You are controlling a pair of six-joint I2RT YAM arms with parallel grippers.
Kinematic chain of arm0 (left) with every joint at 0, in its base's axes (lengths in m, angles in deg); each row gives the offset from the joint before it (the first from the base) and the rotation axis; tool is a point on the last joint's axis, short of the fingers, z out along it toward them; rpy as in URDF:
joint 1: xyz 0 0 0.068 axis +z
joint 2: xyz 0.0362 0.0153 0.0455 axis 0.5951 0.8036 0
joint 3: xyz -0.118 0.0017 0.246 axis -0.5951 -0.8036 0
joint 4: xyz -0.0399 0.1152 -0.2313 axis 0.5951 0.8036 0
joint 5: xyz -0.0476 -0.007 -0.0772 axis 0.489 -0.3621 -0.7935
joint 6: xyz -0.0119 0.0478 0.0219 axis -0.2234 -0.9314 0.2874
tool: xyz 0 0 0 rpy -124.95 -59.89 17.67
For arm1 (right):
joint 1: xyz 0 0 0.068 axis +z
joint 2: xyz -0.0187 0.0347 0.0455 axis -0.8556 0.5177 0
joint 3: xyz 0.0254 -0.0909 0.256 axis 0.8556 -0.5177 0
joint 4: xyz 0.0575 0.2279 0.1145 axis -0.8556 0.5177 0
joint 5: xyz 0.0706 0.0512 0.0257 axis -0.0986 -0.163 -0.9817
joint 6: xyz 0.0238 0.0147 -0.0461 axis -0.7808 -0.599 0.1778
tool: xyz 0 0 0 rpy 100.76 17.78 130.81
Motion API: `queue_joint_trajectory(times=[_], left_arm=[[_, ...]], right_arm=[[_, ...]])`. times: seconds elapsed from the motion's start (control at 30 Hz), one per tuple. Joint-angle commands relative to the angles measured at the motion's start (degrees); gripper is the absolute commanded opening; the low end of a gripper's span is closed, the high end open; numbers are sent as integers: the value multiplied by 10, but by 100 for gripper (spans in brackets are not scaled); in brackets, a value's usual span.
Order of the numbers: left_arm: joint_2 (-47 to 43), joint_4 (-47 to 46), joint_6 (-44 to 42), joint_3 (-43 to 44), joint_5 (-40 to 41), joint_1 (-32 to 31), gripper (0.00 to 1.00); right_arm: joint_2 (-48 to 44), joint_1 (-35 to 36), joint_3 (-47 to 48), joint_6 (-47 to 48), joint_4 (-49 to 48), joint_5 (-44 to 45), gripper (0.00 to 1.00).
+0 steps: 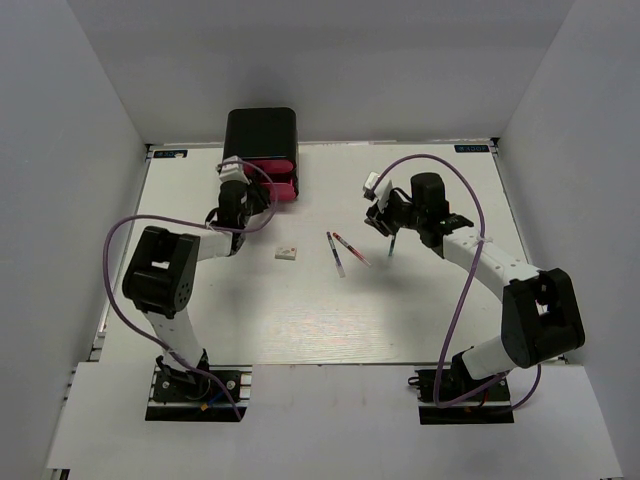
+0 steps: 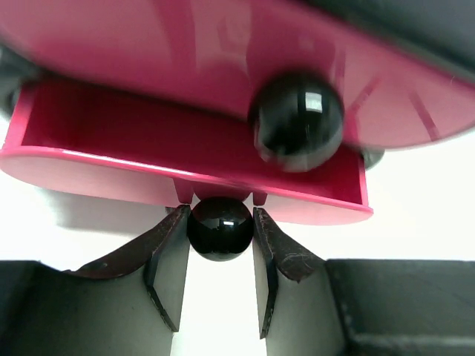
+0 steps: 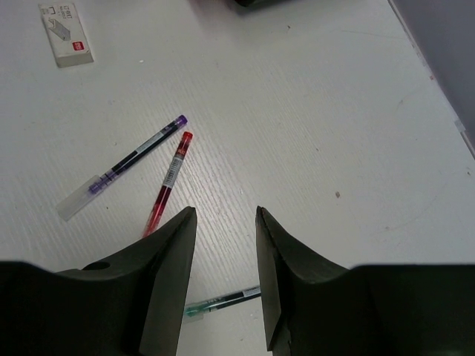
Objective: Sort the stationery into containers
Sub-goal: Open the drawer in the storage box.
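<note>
gripping the black knob (image 2: 220, 230) of the open pink drawer (image 2: 148, 141), left gripper (image 2: 220, 216) clamped tight on it. drawer juts from the black box (image 1: 260, 135), upper centre-left of the top view. right gripper (image 3: 225, 215) jaws parted, holding nothing, over a green pen (image 3: 223, 300). purple pen (image 3: 122, 165), red pen (image 3: 167, 182) and white eraser (image 3: 67, 33) lie mid-frame, left of it.

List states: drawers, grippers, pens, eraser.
Lower pink plastic drawer: pulled open, nothing visible inside.
Left gripper: shut on lower drawer's round black knob.
Pink drawer above: cannot tell.
Right gripper: open, empty.
Thin purple pen: lying loose on table.
Thin red pen: lying loose beside it.
Thin green pen: lying below right gripper.
White rectangular eraser: lying flat, loose.
</note>
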Motion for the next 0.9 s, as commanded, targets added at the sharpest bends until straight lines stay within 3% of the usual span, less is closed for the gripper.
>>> queue_joint_trajectory(times=[0.0, 0.1, 0.27, 0.3, 0.4, 0.43, 0.5, 0.63, 0.87], left_arm=[[-60, -5, 13, -59, -6, 2, 10], [-95, -5, 18, -103, -12, -4, 10], [-128, 3, 18, -131, -32, -4, 14], [-128, 3, 18, -131, -32, -4, 28], [-133, 15, 18, -126, -47, -4, 66], [-133, 24, 18, -126, -47, -4, 71], [-140, 24, 18, -120, -47, -4, 77], [-167, 38, 18, -126, -47, -4, 79], [-269, 85, 13, -204, -41, -4, 79]], right_arm=[[-15, -3, -8, -7, -6, -15, 44], [-15, -1, -11, -2, -6, -23, 44], [-12, 1, -9, 20, 17, -53, 54], [-10, 1, -8, 23, 20, -72, 56], [-2, 1, 0, 63, 59, -114, 77], [0, 1, 7, 80, 90, -142, 90], [12, 1, 20, 119, 111, -186, 90], [42, 7, 40, 186, 162, -274, 90], [153, 61, 109, 227, 181, -274, 90]])
